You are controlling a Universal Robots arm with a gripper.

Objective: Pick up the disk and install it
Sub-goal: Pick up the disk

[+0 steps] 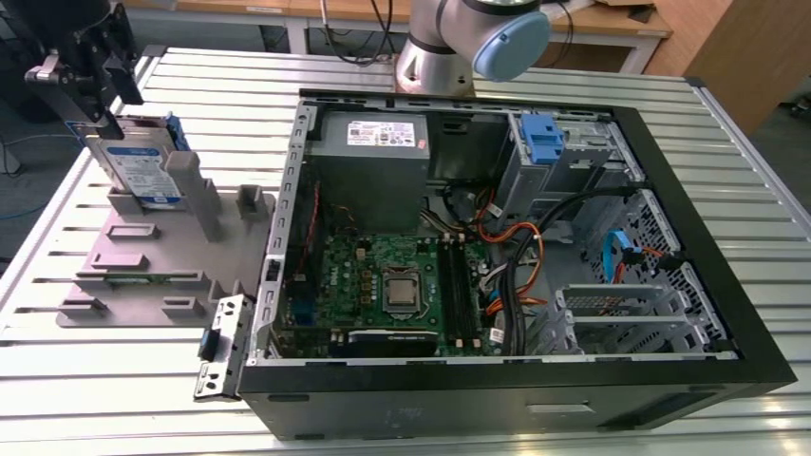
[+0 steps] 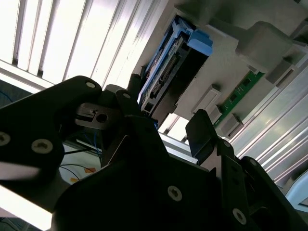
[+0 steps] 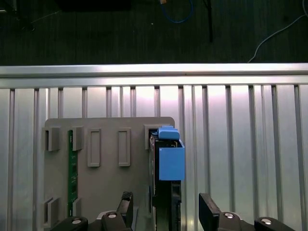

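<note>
Silver with blue rails, the disk [image 3: 169, 161] is standing upright in the grey holder [image 3: 108, 130] directly beneath the gripper [image 3: 165, 199], whose fingers [image 3: 210, 211] are hanging spread apart, one on each side, not touching it.

Slatted metal table [image 1: 114, 380], wooden desks [image 1: 228, 8] behind
</note>
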